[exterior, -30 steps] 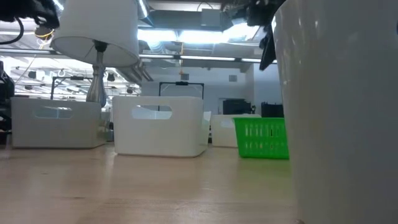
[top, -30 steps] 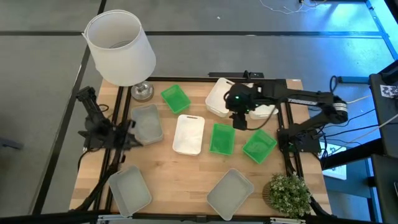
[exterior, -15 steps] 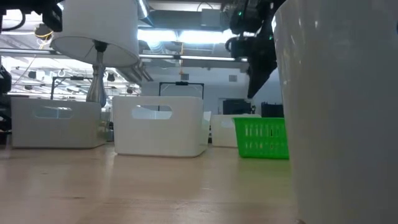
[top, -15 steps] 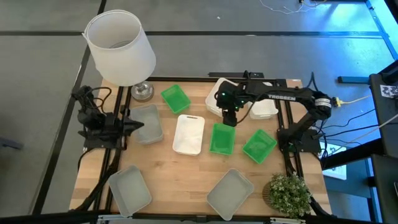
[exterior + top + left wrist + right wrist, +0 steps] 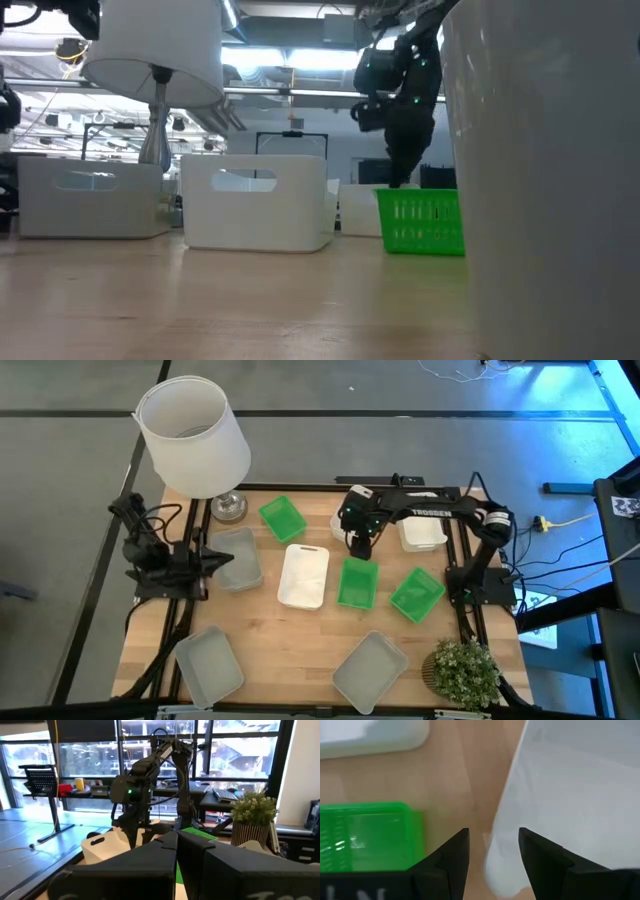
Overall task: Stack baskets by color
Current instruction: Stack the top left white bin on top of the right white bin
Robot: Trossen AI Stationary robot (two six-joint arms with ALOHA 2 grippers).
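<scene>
Green baskets, white baskets and grey baskets rest flat on the wooden table. Another white basket at the back middle is partly hidden under my right arm. My right gripper points down over its near edge, open. In the right wrist view its fingers stand on either side of that basket's corner; no touch shows. My left gripper is shut at the table's left, over a grey basket, holding nothing.
A large white lampshade on a metal foot stands at the back left corner. A potted plant sits at the near right corner. Bare wood lies between the middle baskets and the near grey ones.
My right gripper has come down and gone toward the table's left, from above the white baskets at the back to just over the back-middle white basket's near edge, staying open. My left gripper has risen a little and tipped up toward level, still shut.
</scene>
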